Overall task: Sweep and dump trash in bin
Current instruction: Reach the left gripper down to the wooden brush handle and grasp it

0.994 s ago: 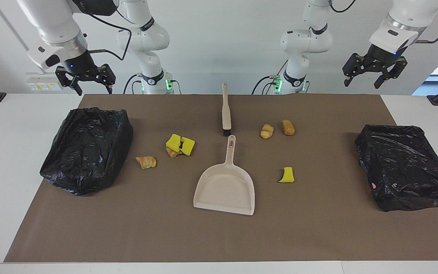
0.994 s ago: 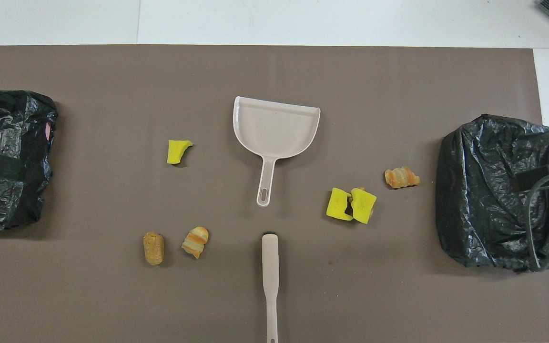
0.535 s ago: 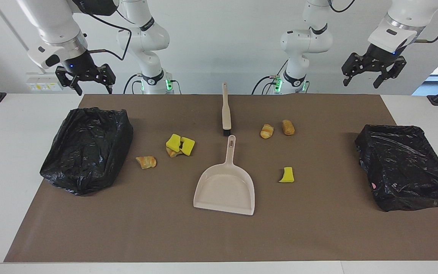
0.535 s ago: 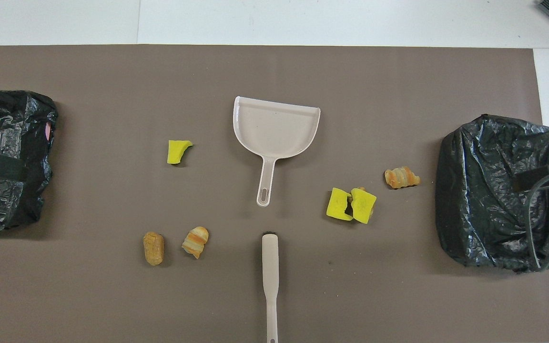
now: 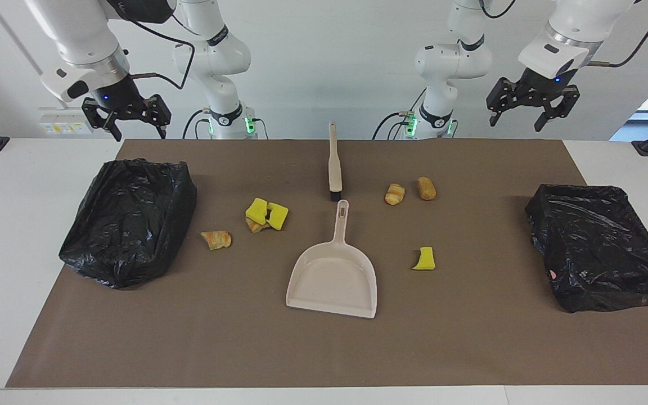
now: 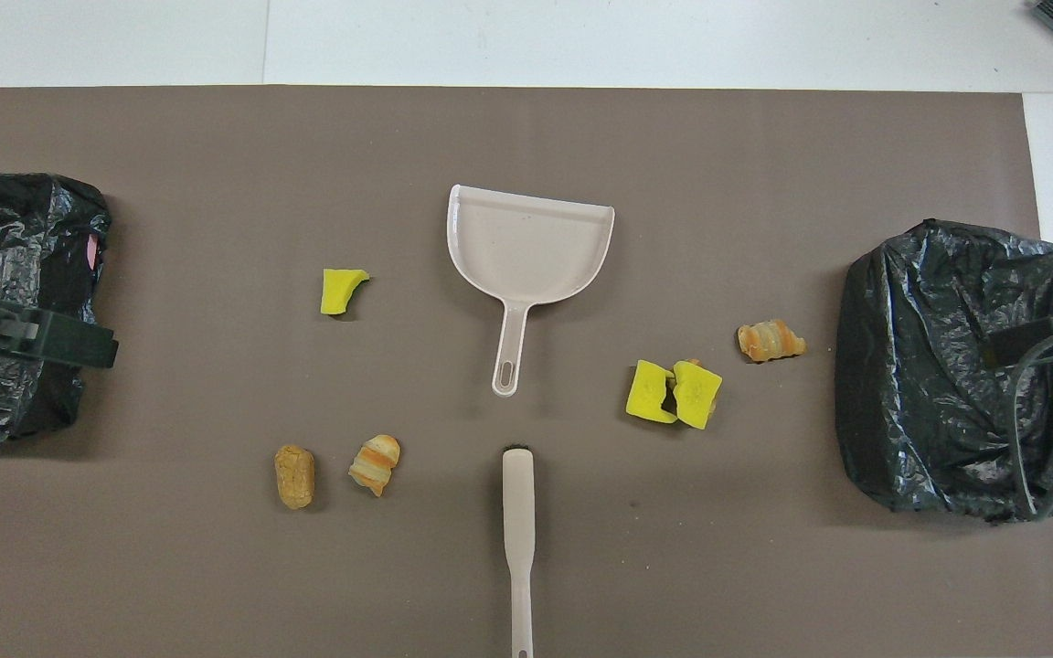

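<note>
Bench with brown mat. A black-bagged bin lies at the right arm's end, a second bin at the left arm's. Dustpan lies mid-mat, handle toward the robots; hand brush lies nearer the robots. Trash: yellow sponge pieces with a bread lump beside them; two bread lumps; one yellow piece. Right gripper and left gripper hang raised, fingers released, empty.
</note>
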`<action>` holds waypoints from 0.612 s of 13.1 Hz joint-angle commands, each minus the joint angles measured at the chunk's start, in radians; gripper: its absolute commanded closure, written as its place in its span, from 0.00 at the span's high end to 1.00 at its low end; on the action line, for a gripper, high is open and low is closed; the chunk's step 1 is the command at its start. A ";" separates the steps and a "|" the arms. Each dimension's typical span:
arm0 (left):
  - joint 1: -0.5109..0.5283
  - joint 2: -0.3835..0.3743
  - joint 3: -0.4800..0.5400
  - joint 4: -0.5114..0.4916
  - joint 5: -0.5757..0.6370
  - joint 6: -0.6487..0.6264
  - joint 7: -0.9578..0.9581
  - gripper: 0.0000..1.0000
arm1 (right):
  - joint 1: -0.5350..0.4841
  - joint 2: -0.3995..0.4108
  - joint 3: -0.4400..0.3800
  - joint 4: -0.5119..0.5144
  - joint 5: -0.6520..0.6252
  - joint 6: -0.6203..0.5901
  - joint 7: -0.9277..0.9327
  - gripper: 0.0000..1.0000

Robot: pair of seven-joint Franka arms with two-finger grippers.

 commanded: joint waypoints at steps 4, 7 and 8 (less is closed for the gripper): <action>0.017 -0.124 -0.134 -0.228 -0.028 0.115 -0.080 1.00 | -0.016 -0.011 0.002 -0.009 0.017 -0.008 -0.042 1.00; 0.020 -0.138 -0.240 -0.317 -0.032 0.176 -0.190 1.00 | -0.016 -0.012 0.002 -0.009 0.017 -0.008 -0.042 1.00; 0.019 -0.138 -0.274 -0.343 -0.032 0.201 -0.230 1.00 | -0.016 -0.012 0.002 -0.009 0.017 -0.008 -0.042 1.00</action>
